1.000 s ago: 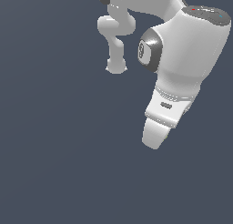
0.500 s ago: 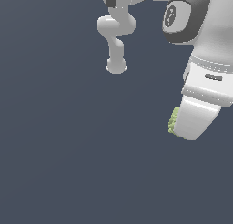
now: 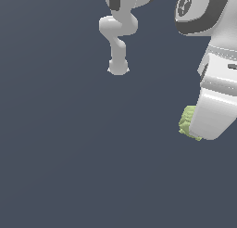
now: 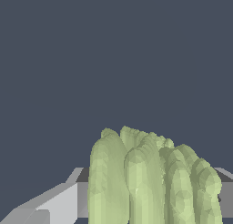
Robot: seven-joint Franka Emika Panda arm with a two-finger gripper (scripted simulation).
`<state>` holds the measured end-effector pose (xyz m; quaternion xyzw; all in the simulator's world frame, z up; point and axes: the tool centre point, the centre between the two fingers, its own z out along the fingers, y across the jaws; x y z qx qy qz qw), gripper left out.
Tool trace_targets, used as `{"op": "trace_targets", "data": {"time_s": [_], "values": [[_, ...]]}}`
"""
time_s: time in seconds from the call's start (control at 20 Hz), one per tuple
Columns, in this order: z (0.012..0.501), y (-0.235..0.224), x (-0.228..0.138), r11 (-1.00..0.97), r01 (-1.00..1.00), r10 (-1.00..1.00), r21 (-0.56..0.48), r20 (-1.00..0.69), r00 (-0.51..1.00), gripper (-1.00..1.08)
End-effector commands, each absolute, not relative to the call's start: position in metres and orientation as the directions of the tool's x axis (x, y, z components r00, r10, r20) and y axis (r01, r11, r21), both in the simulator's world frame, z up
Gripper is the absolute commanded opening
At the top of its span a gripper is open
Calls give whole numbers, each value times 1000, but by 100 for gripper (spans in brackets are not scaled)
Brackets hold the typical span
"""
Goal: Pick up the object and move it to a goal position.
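Count: one white robot arm, one white pincer (image 3: 210, 123), one small pale yellow-green lumpy chunk with ribbed sides (image 3: 187, 122). The flat dark blue-grey surface (image 3: 69, 167) carries nothing else that is visible.

Location of the chunk: in the exterior view it sits at the middle right of the frame, touching the left side of the pincer's lower end. Only a narrow ribbed strip shows; the rest is hidden behind the white housing. In the wrist view the chunk (image 4: 150, 180) fills the lower centre of the frame, its vertical ridges rising in front of the pale grey finger (image 4: 50, 205) at the lower left, with a second finger edge at the lower right.

Pincer state: the fingers stand on either side of the chunk and are closed against it, holding it.

Edges and room: the pincer and arm run off the right and top edges of the exterior view. The left half and the bottom of that frame are bare surface.

Surroundings: the white arm base (image 3: 118, 67) stands at the upper centre, well apart from the chunk. No item lies between them.
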<state>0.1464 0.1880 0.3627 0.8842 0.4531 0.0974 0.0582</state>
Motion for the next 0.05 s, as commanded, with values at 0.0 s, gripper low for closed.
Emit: {"op": "trace_targets", "data": {"time_s": [0.0], "values": [[364,188,147,-583,790,812,192,120,571,-100]]}}
